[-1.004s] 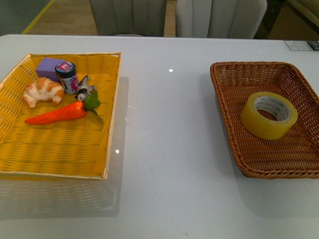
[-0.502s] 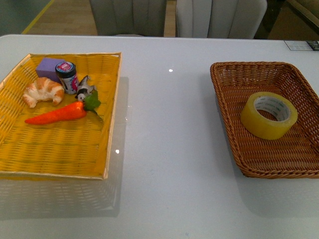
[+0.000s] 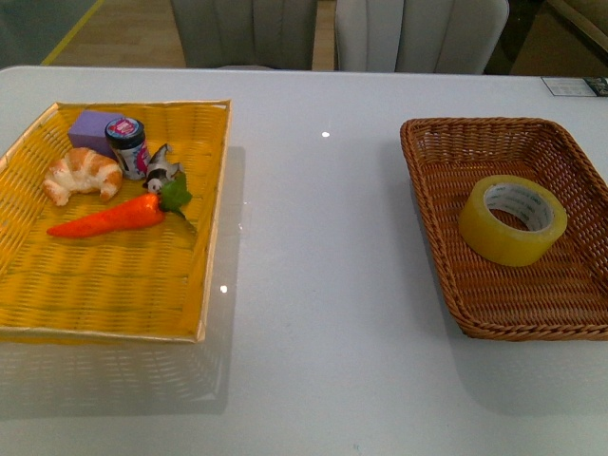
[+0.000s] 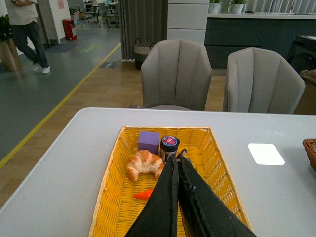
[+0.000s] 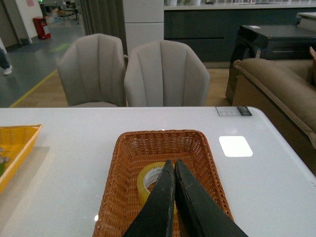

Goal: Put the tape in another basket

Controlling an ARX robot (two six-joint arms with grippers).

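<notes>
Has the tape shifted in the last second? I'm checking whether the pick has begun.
No. In the front view the tape lies at the same spot in the brown basket, equally far from its left rim as before.

White tabletop (image 3: pixel 323 285) fills most of frame. Yellow woven tray (image 3: pixel 123 285) at left. In its upper left part: purple block (image 3: pixel 91 126), dark jar with pink lid (image 3: pixel 126 145) just right of block, croissant (image 3: pixel 84 175) below block, small grey-black figure (image 3: pixel 162 168) right of jar. Orange carrot (image 3: pixel 114 216) lies slantwise under croissant, green top beside figure. Two grey chairs (image 3: pixel 418 33) along top edge, behind tabletop.
</notes>
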